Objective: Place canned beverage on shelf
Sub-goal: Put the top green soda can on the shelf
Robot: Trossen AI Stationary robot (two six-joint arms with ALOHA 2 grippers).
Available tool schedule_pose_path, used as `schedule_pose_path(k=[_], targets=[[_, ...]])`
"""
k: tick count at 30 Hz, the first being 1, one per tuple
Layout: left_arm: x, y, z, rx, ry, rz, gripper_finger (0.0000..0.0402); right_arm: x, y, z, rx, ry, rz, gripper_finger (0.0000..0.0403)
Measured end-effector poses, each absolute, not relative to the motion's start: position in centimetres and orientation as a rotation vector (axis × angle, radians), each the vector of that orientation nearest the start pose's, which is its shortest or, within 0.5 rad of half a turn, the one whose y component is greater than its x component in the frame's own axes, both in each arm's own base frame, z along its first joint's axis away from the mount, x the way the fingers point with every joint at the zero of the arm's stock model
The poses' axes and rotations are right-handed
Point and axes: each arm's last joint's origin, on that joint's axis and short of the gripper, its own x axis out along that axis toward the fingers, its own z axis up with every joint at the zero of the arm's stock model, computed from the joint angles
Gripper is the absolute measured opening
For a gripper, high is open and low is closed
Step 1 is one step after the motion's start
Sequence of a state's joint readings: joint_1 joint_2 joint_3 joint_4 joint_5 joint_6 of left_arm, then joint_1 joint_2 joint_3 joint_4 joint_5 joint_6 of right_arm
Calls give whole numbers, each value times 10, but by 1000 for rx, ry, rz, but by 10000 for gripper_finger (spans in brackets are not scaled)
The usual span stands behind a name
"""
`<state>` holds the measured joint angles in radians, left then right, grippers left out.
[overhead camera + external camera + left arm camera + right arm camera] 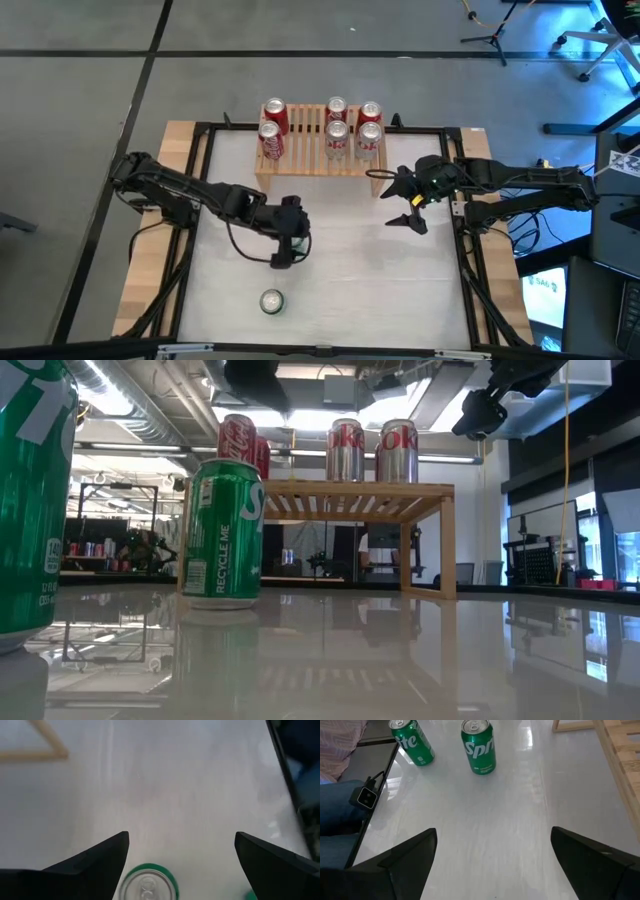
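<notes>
The white table (350, 260) carries one light-wood shelf (312, 160) at its far edge, between two dark arms. The left arm reaches in from the left side, and its gripper (287, 247) hangs over the middle of the table with its fingers spread wide and nothing between them. The right arm comes in from the right side, and its gripper (408, 200) hovers just beside the shelf's right end, fingers also wide apart and empty.

Six cans stand on the shelf in two rows of three: two red cans (272, 128) on the left and two silver cans (352, 128) with red lettering to their right, with two more red cans behind the silver ones.

Two green cans stand upright on the table. One green can (272, 301) is near the front edge. The other green can (478, 746) sits directly under the left gripper, untouched and well apart from the shelf.
</notes>
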<state>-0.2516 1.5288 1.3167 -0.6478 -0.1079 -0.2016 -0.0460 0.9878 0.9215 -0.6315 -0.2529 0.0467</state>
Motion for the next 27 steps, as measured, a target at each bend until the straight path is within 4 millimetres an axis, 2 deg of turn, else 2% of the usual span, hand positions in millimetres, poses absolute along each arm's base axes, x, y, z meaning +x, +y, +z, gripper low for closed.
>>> schedule_pose_path(k=[12, 22, 27], targets=[[319, -52, 299, -663, 880, 205, 348, 197, -2, 306, 149, 696, 182, 386], [305, -47, 289, -876, 1028, 425, 347, 197, -2, 306, 149, 696, 183, 386], [302, -46, 287, -993, 1039, 531, 347, 197, -2, 306, 149, 695, 182, 386]])
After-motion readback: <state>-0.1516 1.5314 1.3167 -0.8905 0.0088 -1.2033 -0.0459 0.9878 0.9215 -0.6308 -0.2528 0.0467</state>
